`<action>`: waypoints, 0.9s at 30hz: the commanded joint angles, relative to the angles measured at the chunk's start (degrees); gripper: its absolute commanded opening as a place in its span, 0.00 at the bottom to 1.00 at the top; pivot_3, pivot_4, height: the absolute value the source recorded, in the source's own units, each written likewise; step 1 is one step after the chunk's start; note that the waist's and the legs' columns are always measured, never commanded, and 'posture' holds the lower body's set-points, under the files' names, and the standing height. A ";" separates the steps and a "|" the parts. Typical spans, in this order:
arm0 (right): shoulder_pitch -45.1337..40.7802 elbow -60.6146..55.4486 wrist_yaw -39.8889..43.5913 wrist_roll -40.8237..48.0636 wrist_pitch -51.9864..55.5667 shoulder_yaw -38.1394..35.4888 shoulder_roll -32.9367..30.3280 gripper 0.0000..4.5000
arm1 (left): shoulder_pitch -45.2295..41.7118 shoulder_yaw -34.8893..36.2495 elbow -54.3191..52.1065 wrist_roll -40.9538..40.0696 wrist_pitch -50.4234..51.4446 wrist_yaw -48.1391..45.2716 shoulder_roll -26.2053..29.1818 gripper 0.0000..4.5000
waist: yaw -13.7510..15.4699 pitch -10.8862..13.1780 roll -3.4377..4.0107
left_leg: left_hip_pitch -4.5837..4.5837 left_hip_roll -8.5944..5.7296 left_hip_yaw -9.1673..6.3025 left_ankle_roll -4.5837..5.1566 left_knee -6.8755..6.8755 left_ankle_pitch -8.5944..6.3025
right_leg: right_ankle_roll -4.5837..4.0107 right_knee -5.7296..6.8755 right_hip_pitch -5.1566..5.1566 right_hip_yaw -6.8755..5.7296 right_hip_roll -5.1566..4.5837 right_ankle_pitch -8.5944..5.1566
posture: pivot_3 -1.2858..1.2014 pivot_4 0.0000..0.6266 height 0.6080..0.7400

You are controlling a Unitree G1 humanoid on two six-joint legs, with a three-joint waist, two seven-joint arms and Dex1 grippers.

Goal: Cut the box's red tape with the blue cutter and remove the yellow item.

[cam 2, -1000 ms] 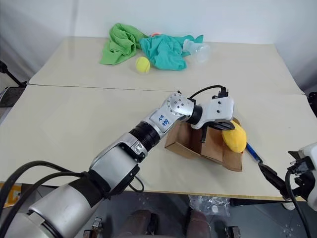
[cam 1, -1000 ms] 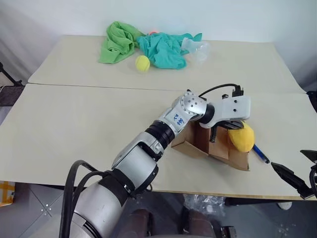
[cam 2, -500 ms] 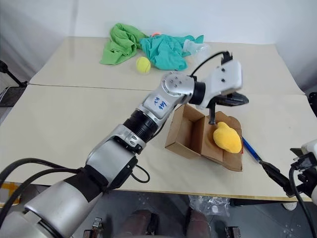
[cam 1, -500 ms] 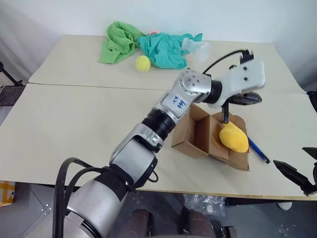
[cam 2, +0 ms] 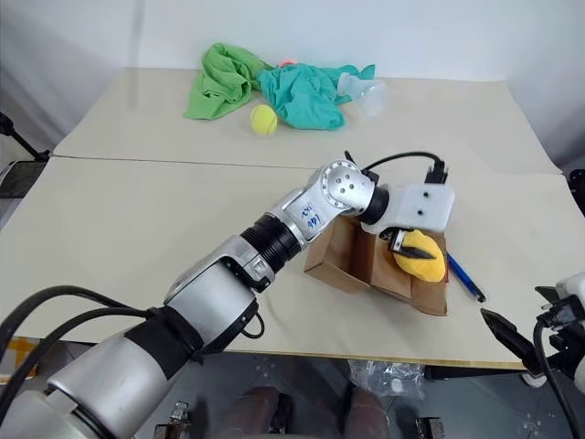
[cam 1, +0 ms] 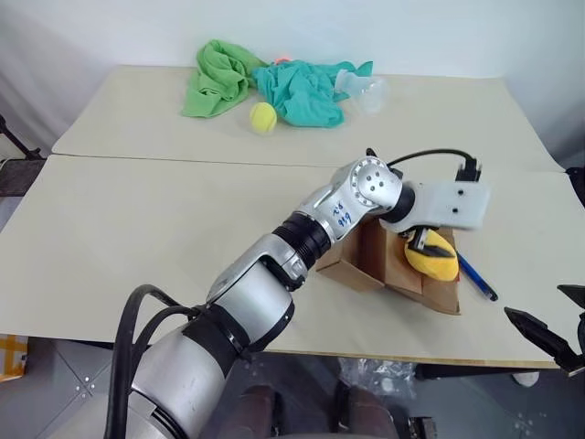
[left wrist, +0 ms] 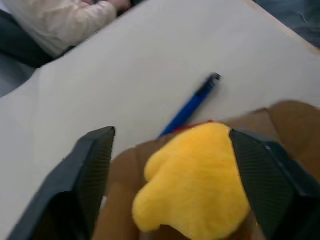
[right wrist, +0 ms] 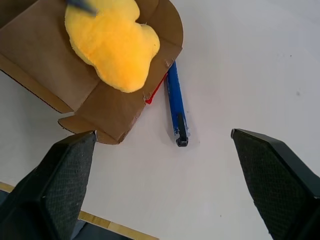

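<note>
Left wrist view: spread left pincer [left wrist: 170,165] straddles yellow item [left wrist: 195,185].

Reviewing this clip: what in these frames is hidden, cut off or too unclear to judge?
- Box interior: in the head views the left arm covers much of it.
- Red tape: just a sliver past a flap edge in the right wrist view; cut state unclear.
- Yellow item: open left gripper straddles it; finger contact unclear, blurred.
- Blue cutter: blade end too small to read.
- Right gripper: cut off by the frame edge.
</note>
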 commanded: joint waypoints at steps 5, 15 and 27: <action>0.55 0.14 1.56 10.77 -7.90 -9.60 5.97 1.00 | -2.09 -2.22 4.67 4.03 -4.20 1.86 -7.43 1.00 | 0.04 0.00 0.00 | -0.01 0.00 0.01 0.02 -0.02 -0.01 | 0.02 -0.01 -0.03 0.02 -0.01 0.01 | 0.52 0.24 1.00; 10.70 -2.96 -1.30 8.99 -16.16 -7.39 12.48 1.00 | -2.47 -3.55 10.58 7.16 -6.82 4.65 -11.60 1.00 | -0.14 -0.01 0.01 | 0.02 -0.01 0.32 0.34 -0.01 -0.24 | 0.18 -0.19 -0.05 0.23 -0.04 0.09 | 0.52 0.24 1.00; 17.98 -4.71 -5.53 9.61 -22.01 -5.58 14.80 1.00 | -3.49 -1.89 12.53 6.70 -9.72 4.85 -13.04 0.30 | -0.02 -0.01 0.01 | 0.01 0.00 0.47 0.47 -0.01 -0.38 | 0.28 -0.34 -0.06 0.30 -0.04 0.15 | 0.52 0.24 1.00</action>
